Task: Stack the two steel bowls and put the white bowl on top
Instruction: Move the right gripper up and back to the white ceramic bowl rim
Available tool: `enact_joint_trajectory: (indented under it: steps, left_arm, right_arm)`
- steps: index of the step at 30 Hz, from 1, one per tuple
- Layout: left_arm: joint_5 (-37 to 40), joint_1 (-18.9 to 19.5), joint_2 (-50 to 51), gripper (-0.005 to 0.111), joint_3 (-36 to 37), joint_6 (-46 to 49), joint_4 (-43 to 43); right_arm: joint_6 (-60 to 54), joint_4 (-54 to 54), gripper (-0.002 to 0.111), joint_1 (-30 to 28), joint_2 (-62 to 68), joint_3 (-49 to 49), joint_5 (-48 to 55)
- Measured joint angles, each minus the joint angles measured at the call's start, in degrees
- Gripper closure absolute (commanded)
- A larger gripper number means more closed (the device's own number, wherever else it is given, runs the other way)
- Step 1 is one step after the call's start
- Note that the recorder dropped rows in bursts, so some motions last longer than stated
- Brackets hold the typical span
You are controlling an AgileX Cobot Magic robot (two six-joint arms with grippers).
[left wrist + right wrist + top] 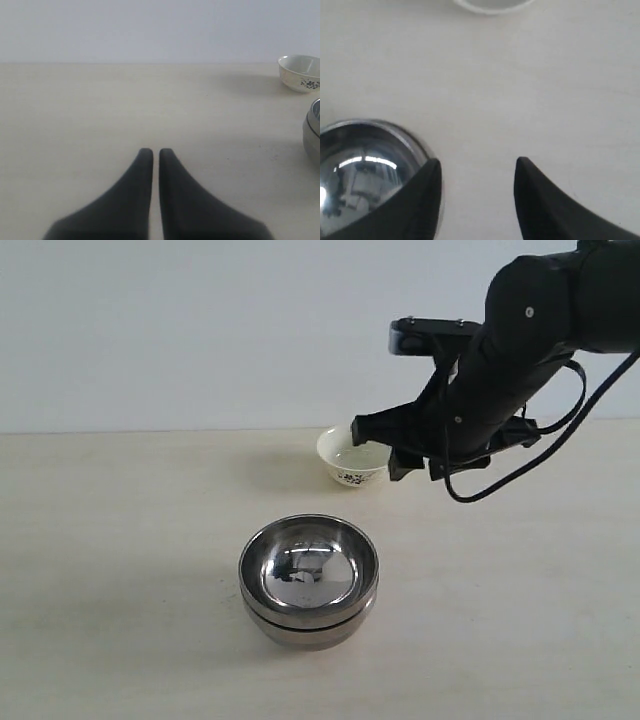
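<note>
The two steel bowls (pixel 308 578) sit nested one inside the other at the middle of the table, and the seam between them shows on the outside. They also show in the right wrist view (pixel 365 172) and at the edge of the left wrist view (pixel 314 131). The white bowl (pixel 350 457) with dark flowers stands upright behind them, apart from the stack (pixel 301 72) (pixel 492 4). My right gripper (pixel 386 447) hovers open and empty just right of the white bowl's rim (pixel 476 165). My left gripper (pixel 155 152) is shut on nothing, well above bare table, and is out of the exterior view.
The pale wooden table (pixel 120 540) ends at a white wall behind. The right arm's black cable (pixel 500 480) loops down near the white bowl.
</note>
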Motion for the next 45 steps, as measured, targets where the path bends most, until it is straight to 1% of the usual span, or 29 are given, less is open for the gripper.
enact_joint_trajectory:
  steps: [3, 6, 16, 23, 27, 32, 45]
  left_arm:
    - [0.00, 0.00, 0.00, 0.103, 0.00, 0.00, 0.00]
    - [0.00, 0.00, 0.00, 0.103, 0.00, 0.00, 0.00]
    - [0.04, 0.00, 0.00, 0.103, 0.00, 0.00, 0.00]
    - [0.04, 0.00, 0.00, 0.103, 0.00, 0.00, 0.00]
    - [0.04, 0.00, 0.00, 0.103, 0.00, 0.00, 0.00]
    - [0.04, 0.00, 0.00, 0.103, 0.00, 0.00, 0.00]
    - [0.04, 0.00, 0.00, 0.103, 0.00, 0.00, 0.00]
  right_arm:
    - [1.06, -0.27, 0.068, -4.56, 1.32, 0.00, -3.65]
    - [0.80, -0.49, 0.068, -6.31, 3.32, -1.14, -5.68]
    - [-0.87, -0.52, 0.068, -6.68, 16.30, -19.87, -1.51]
    - [-0.99, -0.62, 0.068, -7.04, 27.51, -35.00, 5.28]
    - [-1.09, -0.50, 0.068, -8.22, 32.17, -40.63, 6.85]
    - [-0.97, -0.15, 0.068, -9.85, 35.69, -43.38, 6.52]
    - [-2.39, 5.87, 0.068, -9.86, 41.51, -43.95, 0.46]
